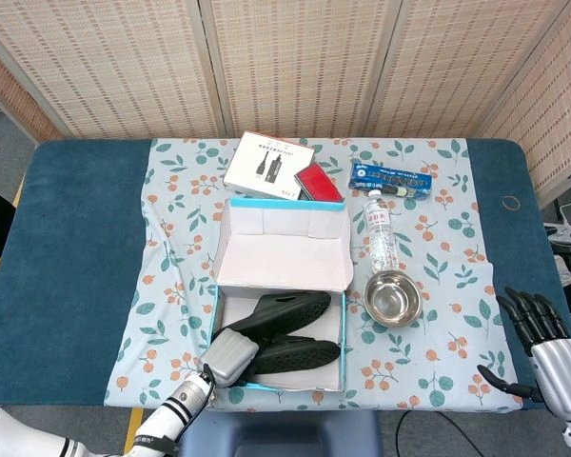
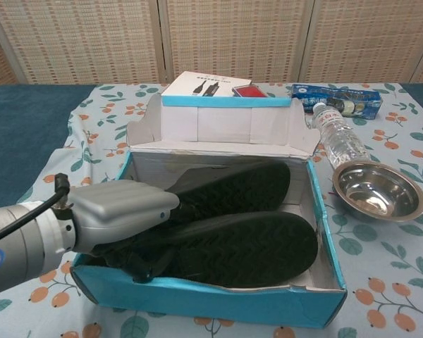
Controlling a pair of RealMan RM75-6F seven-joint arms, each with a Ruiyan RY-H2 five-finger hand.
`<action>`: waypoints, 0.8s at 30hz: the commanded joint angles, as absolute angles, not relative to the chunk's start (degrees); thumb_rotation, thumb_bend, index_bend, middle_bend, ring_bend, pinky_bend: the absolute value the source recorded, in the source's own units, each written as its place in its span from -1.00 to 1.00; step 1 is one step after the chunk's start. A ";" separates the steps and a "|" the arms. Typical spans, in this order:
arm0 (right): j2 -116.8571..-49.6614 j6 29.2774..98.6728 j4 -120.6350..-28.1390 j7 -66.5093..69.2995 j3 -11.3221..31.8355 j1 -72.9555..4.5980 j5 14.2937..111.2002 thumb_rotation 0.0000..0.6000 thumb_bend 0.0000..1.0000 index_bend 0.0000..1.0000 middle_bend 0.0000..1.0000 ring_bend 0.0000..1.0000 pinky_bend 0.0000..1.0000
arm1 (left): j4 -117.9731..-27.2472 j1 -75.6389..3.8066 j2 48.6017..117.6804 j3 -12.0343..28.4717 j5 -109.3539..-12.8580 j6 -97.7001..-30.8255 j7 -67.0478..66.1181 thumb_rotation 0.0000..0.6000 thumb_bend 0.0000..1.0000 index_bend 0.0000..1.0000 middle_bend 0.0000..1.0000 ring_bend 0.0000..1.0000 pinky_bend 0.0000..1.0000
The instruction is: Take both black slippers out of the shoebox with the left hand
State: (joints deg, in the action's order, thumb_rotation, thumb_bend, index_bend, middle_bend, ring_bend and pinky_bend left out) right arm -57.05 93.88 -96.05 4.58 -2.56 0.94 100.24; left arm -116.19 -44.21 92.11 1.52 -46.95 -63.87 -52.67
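The blue shoebox (image 1: 216,314) (image 2: 218,304) stands open near the table's front edge, its lid folded back. Two black slippers lie sole-up inside: the far one (image 1: 284,307) (image 2: 240,184) and the near one (image 1: 300,354) (image 2: 254,248). My left hand (image 1: 229,355) (image 2: 118,211) reaches over the box's left front corner, its dark fingers curled around the near slipper's left end. The fingertips are hidden under the slippers. My right hand (image 1: 536,327) hovers off the table's right front corner, fingers spread, holding nothing.
A steel bowl (image 1: 392,297) (image 2: 378,190) sits right of the box, with a water bottle (image 1: 381,231) (image 2: 339,139) lying behind it. Behind the lid are a white carton (image 1: 266,164), a red case (image 1: 319,183) and a blue packet (image 1: 392,178).
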 commanded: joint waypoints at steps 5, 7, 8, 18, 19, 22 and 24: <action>-56.90 93.87 -96.16 4.79 -2.60 0.98 100.27 0.39 -0.75 -1.00 -1.00 -1.00 -1.00 | -115.13 -43.14 91.38 0.17 -54.90 -65.32 -48.11 1.00 0.32 0.78 0.74 0.39 0.46; -56.92 93.91 -96.18 4.80 -2.58 1.00 100.24 0.39 -0.75 -1.00 -1.00 -1.00 -1.00 | -114.44 -42.63 91.37 -0.31 -58.52 -65.75 -46.39 1.00 0.32 0.78 0.75 0.40 0.47; -56.92 93.90 -96.16 4.79 -2.57 1.01 100.22 0.38 -0.75 -1.00 -1.00 -1.00 -1.00 | -114.12 -42.41 91.34 -0.53 -60.23 -65.83 -45.42 1.00 0.32 0.79 0.75 0.40 0.47; -57.03 93.75 -96.20 4.37 -2.53 1.05 100.13 0.38 -0.75 -1.00 -1.00 -1.00 -1.00 | -109.44 -39.31 90.07 -0.82 -78.60 -70.15 -32.55 1.00 0.31 0.79 0.76 0.40 0.47; -57.05 93.74 -96.24 4.31 -2.54 1.05 100.16 0.38 -0.75 -1.00 -1.00 -1.00 -1.00 | -108.86 -39.06 89.94 -0.90 -79.83 -70.51 -31.61 1.00 0.31 0.79 0.76 0.40 0.47; -57.09 93.71 -96.33 4.06 -2.61 1.08 100.28 0.38 -0.75 -1.00 -1.00 -1.00 -1.00 | -105.57 -38.16 90.26 -1.44 -84.53 -72.40 -29.79 1.00 0.31 0.80 0.76 0.40 0.47; -57.12 93.79 -96.38 3.90 -2.66 1.15 100.43 0.38 -0.75 -1.00 -1.00 -1.00 -1.00 | -102.16 -37.38 91.22 -1.82 -88.23 -74.65 -29.80 1.00 0.31 0.80 0.76 0.40 0.47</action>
